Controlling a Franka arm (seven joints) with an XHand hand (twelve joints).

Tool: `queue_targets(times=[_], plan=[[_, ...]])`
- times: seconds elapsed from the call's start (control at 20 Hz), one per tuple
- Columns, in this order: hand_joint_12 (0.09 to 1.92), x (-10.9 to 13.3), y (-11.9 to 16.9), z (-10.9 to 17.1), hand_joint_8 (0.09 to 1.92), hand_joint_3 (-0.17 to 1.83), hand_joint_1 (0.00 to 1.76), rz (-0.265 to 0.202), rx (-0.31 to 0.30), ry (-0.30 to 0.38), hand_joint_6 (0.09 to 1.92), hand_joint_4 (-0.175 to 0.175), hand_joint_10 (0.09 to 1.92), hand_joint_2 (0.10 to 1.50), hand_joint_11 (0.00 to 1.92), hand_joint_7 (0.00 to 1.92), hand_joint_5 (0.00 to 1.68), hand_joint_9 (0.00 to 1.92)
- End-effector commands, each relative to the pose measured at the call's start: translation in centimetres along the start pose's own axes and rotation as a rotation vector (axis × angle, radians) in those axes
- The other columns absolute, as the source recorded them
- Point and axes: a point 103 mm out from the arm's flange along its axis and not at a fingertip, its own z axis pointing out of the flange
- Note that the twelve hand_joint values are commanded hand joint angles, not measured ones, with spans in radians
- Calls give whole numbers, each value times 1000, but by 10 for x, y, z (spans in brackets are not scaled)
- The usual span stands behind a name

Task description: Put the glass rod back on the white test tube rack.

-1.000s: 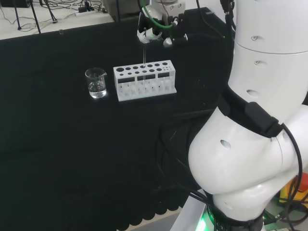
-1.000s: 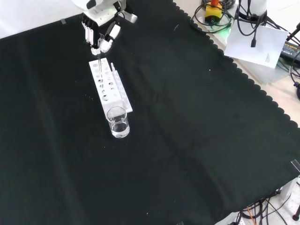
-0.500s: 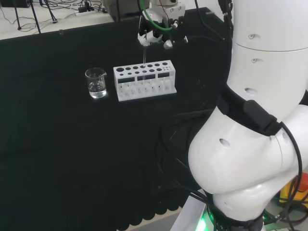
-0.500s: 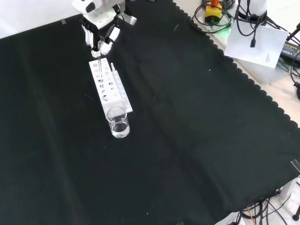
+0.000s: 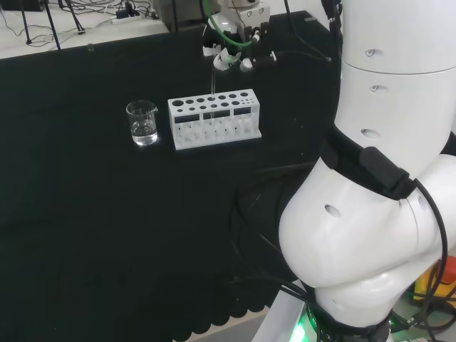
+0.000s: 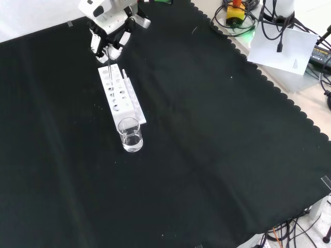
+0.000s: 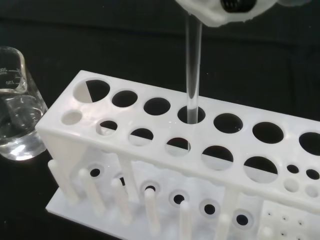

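The white test tube rack (image 5: 214, 119) (image 6: 122, 96) (image 7: 239, 138) stands on the black cloth. The thin clear glass rod (image 5: 213, 84) (image 6: 110, 70) (image 7: 192, 65) stands nearly upright, its lower end in a hole of the rack's back row of large holes. Directly above the rack is the hand (image 5: 226, 51) (image 6: 107, 32) (image 7: 220, 12), its fingers curled around the rod's upper end. The rod's top is hidden behind the blurred white fingers in the wrist view.
A glass beaker (image 5: 143, 122) (image 6: 130, 134) (image 7: 15, 110) with some clear liquid stands beside one end of the rack. The arm's big white links (image 5: 377, 185) fill the right of the head view. Cables and paper lie beyond the cloth's scalloped edge (image 6: 269, 82).
The hand has shifted slightly downward above the rack. The rod stays upright in its hole, and the rack and beaker have not moved.
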Motion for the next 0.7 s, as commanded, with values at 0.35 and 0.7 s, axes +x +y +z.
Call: queue_targets(times=[0.35, 0.7], plan=[[751, -3, -3, -5, 842, -175, 1642, 7, 5, 5, 748, -175, 87, 901, 1646, 503, 369, 1617], [777, -5, -12, -20, 832, -175, 1642, 10, -26, -14, 704, -175, 87, 900, 1641, 501, 383, 1618]])
